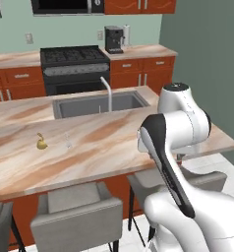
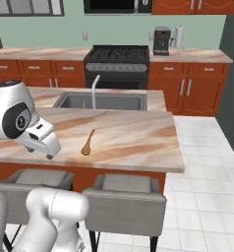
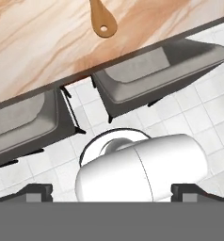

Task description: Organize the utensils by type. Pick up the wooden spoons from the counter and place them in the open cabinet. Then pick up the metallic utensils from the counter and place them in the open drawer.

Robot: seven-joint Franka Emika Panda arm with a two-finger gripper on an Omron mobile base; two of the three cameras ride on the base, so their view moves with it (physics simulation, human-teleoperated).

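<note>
Fingers (image 3: pixel 112 192): two dark tips spread fully apart, holding and touching nothing, above tiled floor.
Grey stools (image 3: pixel 151 75): just beyond the fingers, tucked under the table edge.
Table (image 3: pixel 38 42): pinkish marble, past the stools.
Large wooden spoon (image 3: pixel 102 20): lying on the table, farther ahead.
Small wooden spoon (image 1: pixel 41 142): on the table.
Sink (image 2: pixel 109 102): farthest, sunk in the table.

No readable text, labels, brands, numbers or signs anywhere. Black coffee machine (image 2: pixel 161 41) on back worktop: no legible marking. Dark microwave (image 2: pixel 117 5) above black stove (image 2: pixel 117 65): front shows no readable lettering. Pinkish-tan marble counter (image 2: pixel 138 138) and tan wooden spoon (image 2: pixel 87 143): plain, unmarked.
</note>
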